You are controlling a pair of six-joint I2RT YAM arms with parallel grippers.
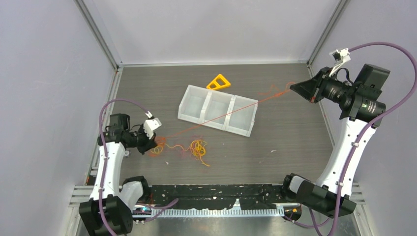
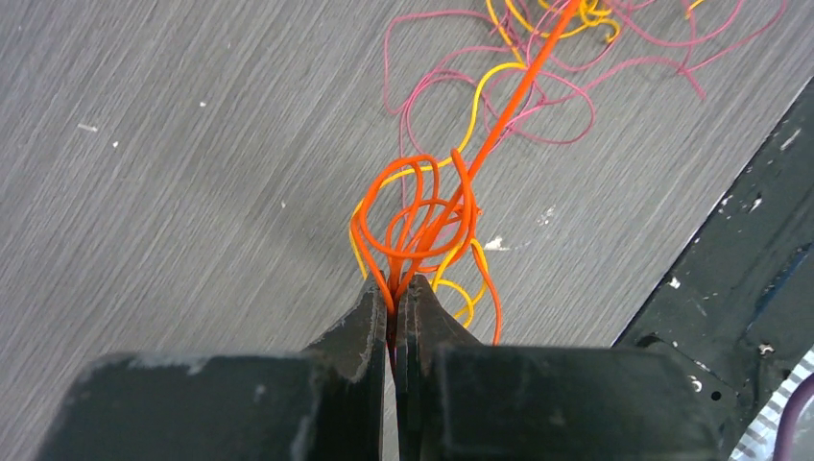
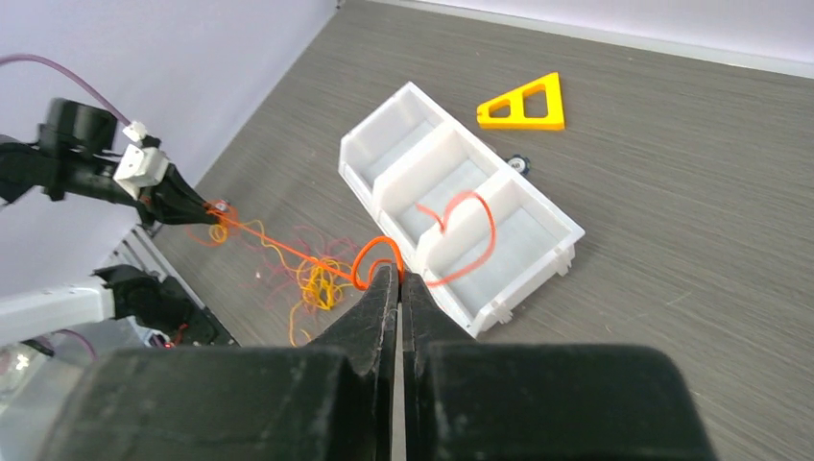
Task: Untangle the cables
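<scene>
Orange cable (image 2: 509, 101) runs in a straight, taut line across the white three-compartment tray (image 1: 183, 107), from a point off the tray's near left corner to a point past its far right end; whether it touches the tray's walls as it crosses cannot be told. At the end near the tray's left side, the cable bunches into several tight orange loops, and the left gripper (image 2: 395, 288) has its jaws pressed almost together on the base of those loops, with strands pinched in the narrow slit between them. At the other end, to the right of the tray and raised above the table, the right gripper (image 3: 398, 274) has its jaws closed to a thin gap, with a small orange loop standing up at the fingertips and a loose curl of the same cable hanging just beyond them. On the near side of the tray, just beside the left gripper, lies a tangle of yellow and pink cables (image 1: 198, 148), thin loops overlapping each other, with the orange line passing through or over them. Beyond the tray's far edge lies a yellow triangle (image 3: 518, 123), flat on the grey wood-grain table (image 1: 295, 147) and apart from the cables.
</scene>
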